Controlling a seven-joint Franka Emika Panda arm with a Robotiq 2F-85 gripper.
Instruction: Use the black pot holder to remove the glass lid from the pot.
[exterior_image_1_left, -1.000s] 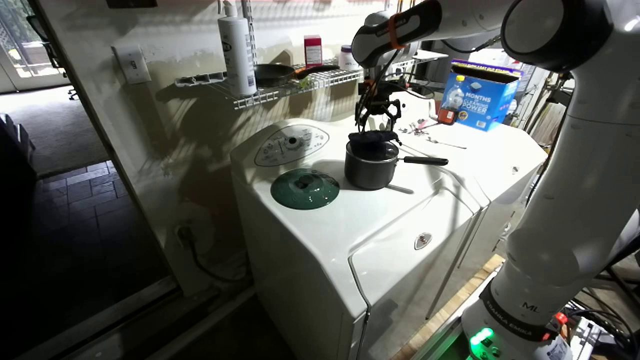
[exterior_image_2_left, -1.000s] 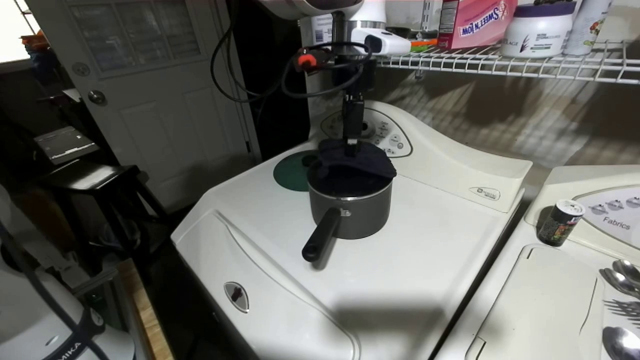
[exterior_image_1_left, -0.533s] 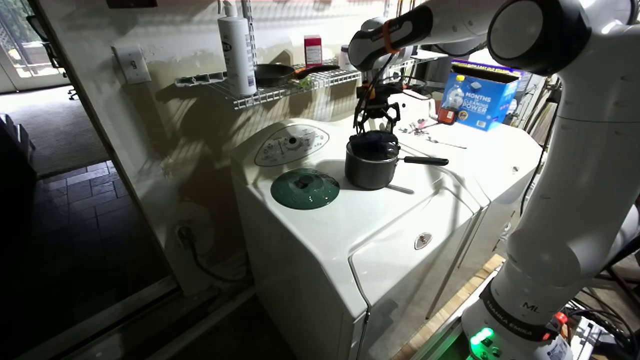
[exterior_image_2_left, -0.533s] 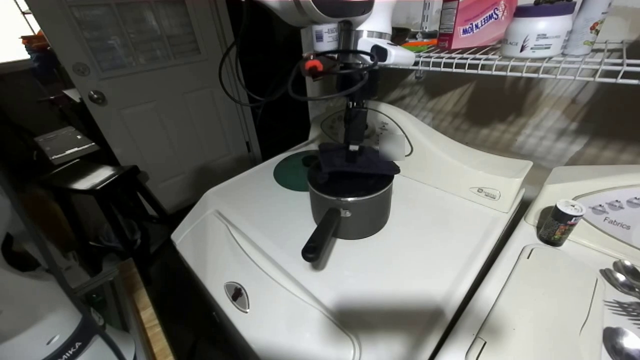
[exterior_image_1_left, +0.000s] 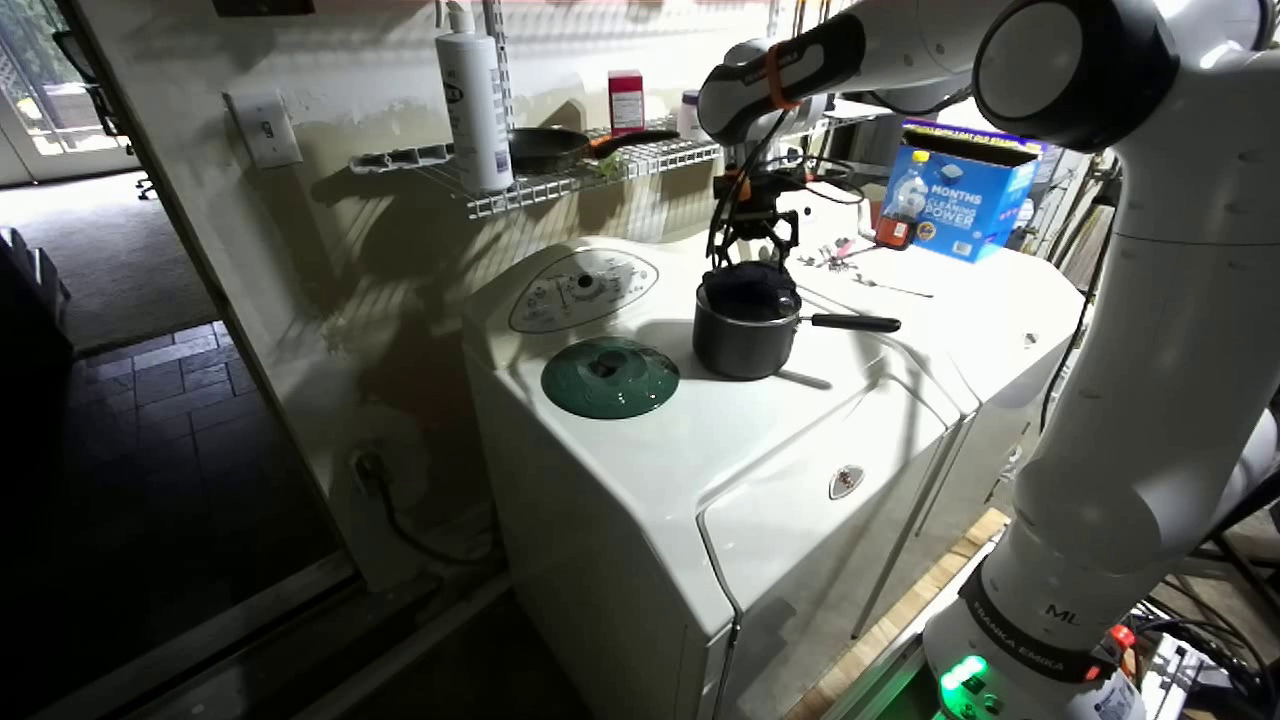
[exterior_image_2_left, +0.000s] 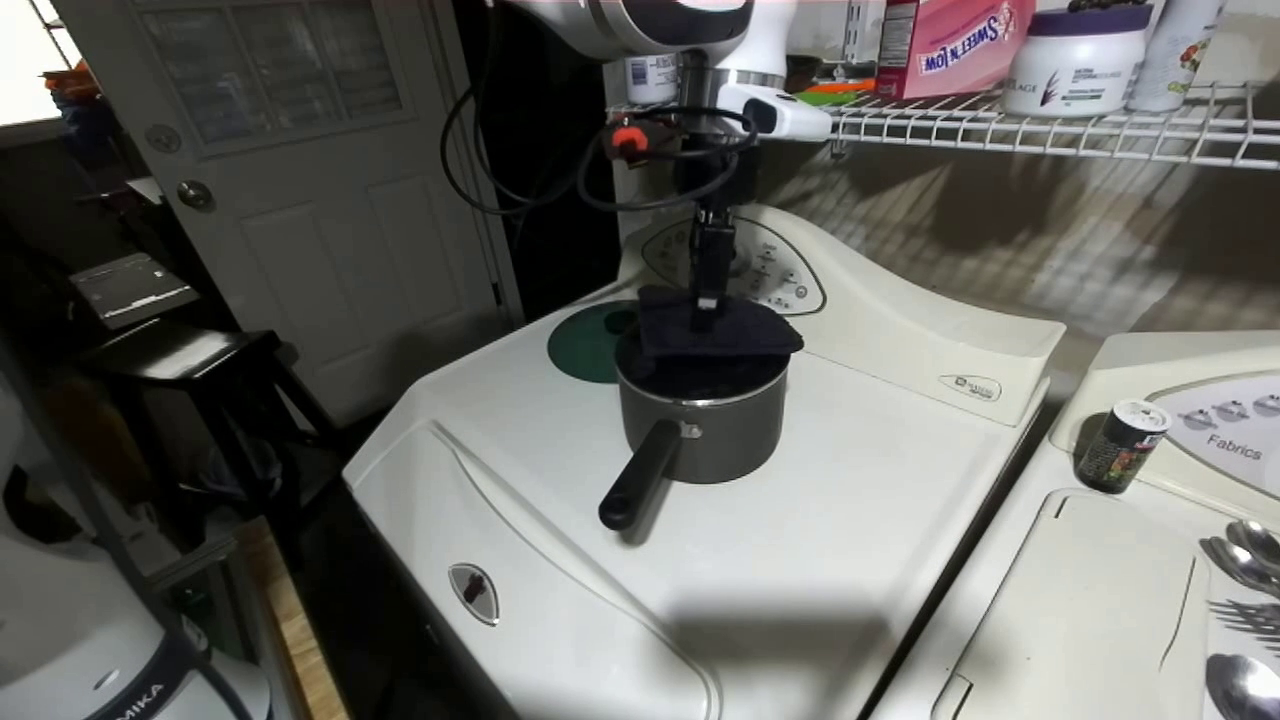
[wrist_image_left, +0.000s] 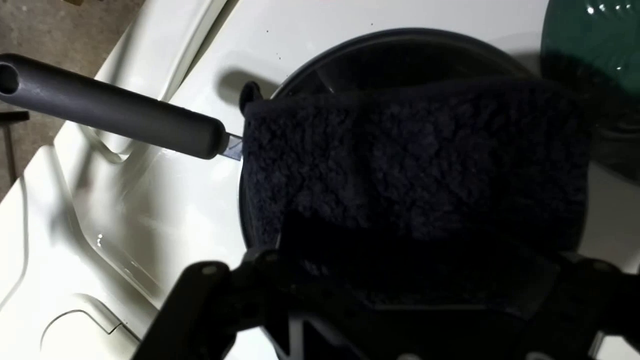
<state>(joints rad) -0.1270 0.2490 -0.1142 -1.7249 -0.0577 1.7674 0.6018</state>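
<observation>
The dark pot (exterior_image_1_left: 742, 350) stands on the white machine top, also in an exterior view (exterior_image_2_left: 730, 435). Its handle (wrist_image_left: 115, 112) points to the upper left in the wrist view. The black pot holder (exterior_image_2_left: 745, 332) lies over most of the pot's top; it also shows in the wrist view (wrist_image_left: 415, 155). The glass lid (wrist_image_left: 395, 65) sits on the pot, mostly covered by the pad; its knob is hidden. My gripper (exterior_image_1_left: 749, 262) points down over the pot. Its fingers are spread wide, touching the pad, whose raised middle (exterior_image_1_left: 755, 277) sits between them.
A dark green lid (exterior_image_1_left: 610, 380) lies beside the pot. A wire shelf (exterior_image_2_left: 1010, 135) runs along the wall behind, near the arm. A blue box (exterior_image_1_left: 965, 205), a bottle (exterior_image_1_left: 900, 205) and cutlery (exterior_image_2_left: 1245, 570) are on the neighbouring machine, with a dark can (exterior_image_2_left: 1122, 445).
My gripper has moved slightly down, and the pad has shifted and bunched up between its fingers. The pot has slid very slightly toward its handle side.
</observation>
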